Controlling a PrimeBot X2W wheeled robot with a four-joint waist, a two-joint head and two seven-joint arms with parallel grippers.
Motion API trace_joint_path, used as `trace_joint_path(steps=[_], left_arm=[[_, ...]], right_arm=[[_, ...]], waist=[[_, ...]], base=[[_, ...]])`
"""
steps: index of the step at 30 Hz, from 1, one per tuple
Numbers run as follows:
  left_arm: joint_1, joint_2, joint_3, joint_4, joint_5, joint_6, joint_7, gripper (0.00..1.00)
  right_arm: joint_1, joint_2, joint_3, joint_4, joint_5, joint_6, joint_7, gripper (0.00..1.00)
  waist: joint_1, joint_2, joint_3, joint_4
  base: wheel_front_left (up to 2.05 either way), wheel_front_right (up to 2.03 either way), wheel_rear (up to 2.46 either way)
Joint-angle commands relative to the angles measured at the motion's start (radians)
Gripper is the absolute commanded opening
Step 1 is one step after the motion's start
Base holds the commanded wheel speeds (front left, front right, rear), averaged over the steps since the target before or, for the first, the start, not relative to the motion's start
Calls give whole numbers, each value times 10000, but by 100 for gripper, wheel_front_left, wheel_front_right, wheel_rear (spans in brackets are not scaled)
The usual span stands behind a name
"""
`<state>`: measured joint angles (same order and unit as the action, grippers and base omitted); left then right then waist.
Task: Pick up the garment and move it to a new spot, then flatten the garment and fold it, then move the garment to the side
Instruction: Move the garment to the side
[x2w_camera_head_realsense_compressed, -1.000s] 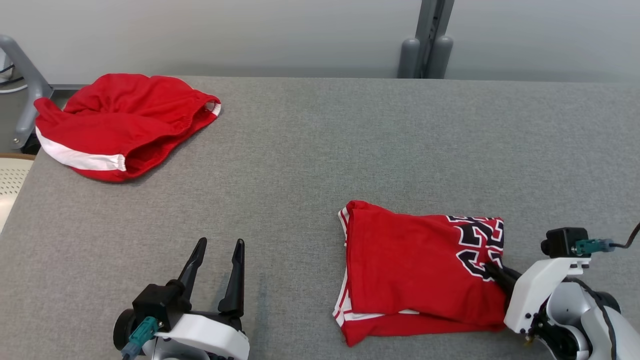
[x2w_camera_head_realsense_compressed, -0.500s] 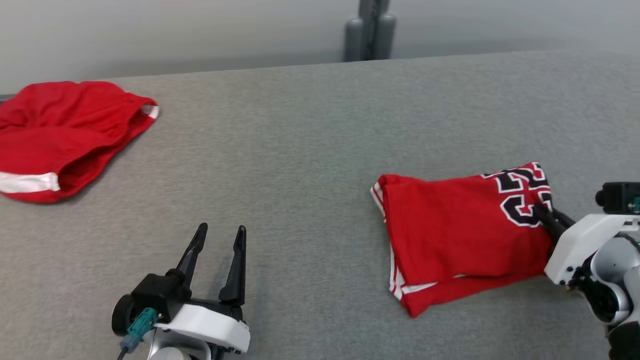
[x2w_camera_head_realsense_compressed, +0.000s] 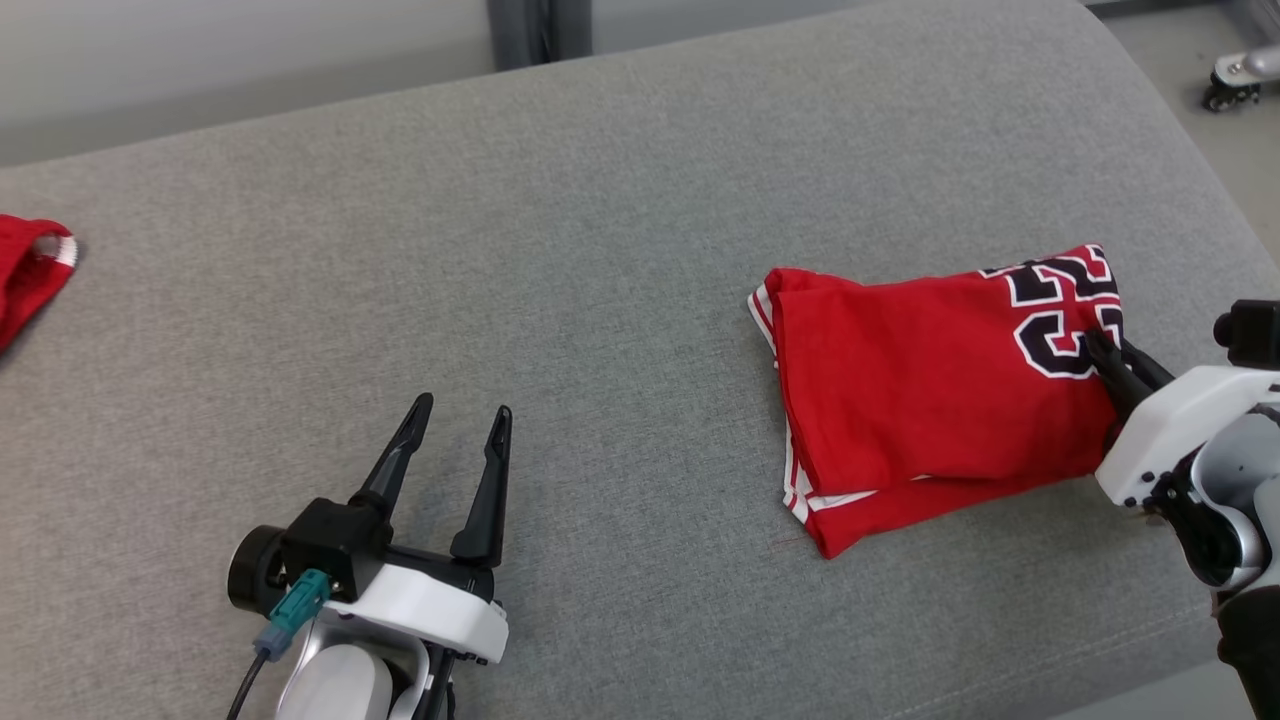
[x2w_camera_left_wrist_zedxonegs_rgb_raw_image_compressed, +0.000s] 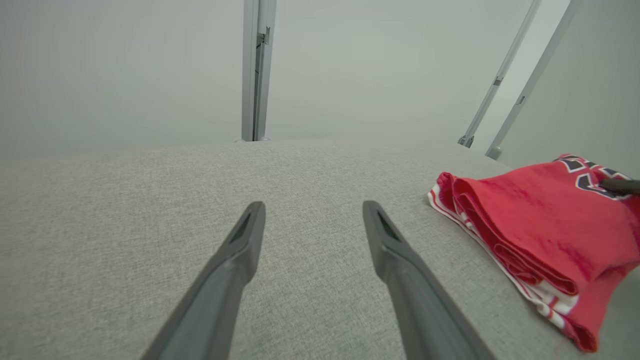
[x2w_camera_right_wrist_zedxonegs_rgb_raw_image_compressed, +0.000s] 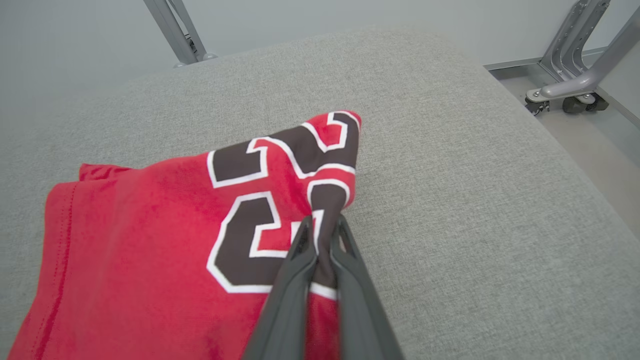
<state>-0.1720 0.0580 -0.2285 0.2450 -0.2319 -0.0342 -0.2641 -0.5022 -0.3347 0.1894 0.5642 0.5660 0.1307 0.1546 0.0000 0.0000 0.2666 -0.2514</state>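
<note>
The garment (x2w_camera_head_realsense_compressed: 930, 385) is a folded red jersey with black-and-white numbers, lying on the grey padded table (x2w_camera_head_realsense_compressed: 600, 230) at the right. My right gripper (x2w_camera_head_realsense_compressed: 1100, 350) is shut on its right edge, pinching the numbered cloth. The right wrist view shows the two fingers closed on the garment (x2w_camera_right_wrist_zedxonegs_rgb_raw_image_compressed: 165, 235), with my right gripper (x2w_camera_right_wrist_zedxonegs_rgb_raw_image_compressed: 322, 222) holding a fold by the numbers. My left gripper (x2w_camera_head_realsense_compressed: 465, 412) stands open at the lower left, well away from the jersey. In the left wrist view my left gripper (x2w_camera_left_wrist_zedxonegs_rgb_raw_image_compressed: 312, 209) holds nothing, and the garment (x2w_camera_left_wrist_zedxonegs_rgb_raw_image_compressed: 530, 220) lies to its right.
A second red garment (x2w_camera_head_realsense_compressed: 30, 275) with white trim lies at the table's far left edge. The table's rounded right edge (x2w_camera_head_realsense_compressed: 1190, 170) drops to the floor, where a wheeled metal frame foot (x2w_camera_right_wrist_zedxonegs_rgb_raw_image_compressed: 565, 92) stands. A grey post (x2w_camera_left_wrist_zedxonegs_rgb_raw_image_compressed: 256, 70) rises behind the table.
The head camera has swung right, so the whole picture shifted left. My right gripper has drawn the jersey toward the table's right edge. The left gripper stays open.
</note>
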Motion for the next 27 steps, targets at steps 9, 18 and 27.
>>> trace_joint_path(steps=[9, 18, 27], left_arm=[[-336, 191, 28, 33, 83, -12, -3, 100], [-444, 265, 104, -147, 41, 67, -3, 100], [-494, 294, 83, -276, 77, 82, -1, 100]], right_arm=[[-1150, 53, 52, 581, -293, 1, -796, 0], [-2559, -659, -435, 1659, -679, 2, -1269, 0], [-3261, -1774, -1003, 2839, -1612, 2, -1600, 0]], waist=[[0, 0, 417, 156], [0, 0, 651, 696], [0, 0, 926, 1206]], base=[[0, 0, 0], [0, 0, 0], [0, 0, 0]])
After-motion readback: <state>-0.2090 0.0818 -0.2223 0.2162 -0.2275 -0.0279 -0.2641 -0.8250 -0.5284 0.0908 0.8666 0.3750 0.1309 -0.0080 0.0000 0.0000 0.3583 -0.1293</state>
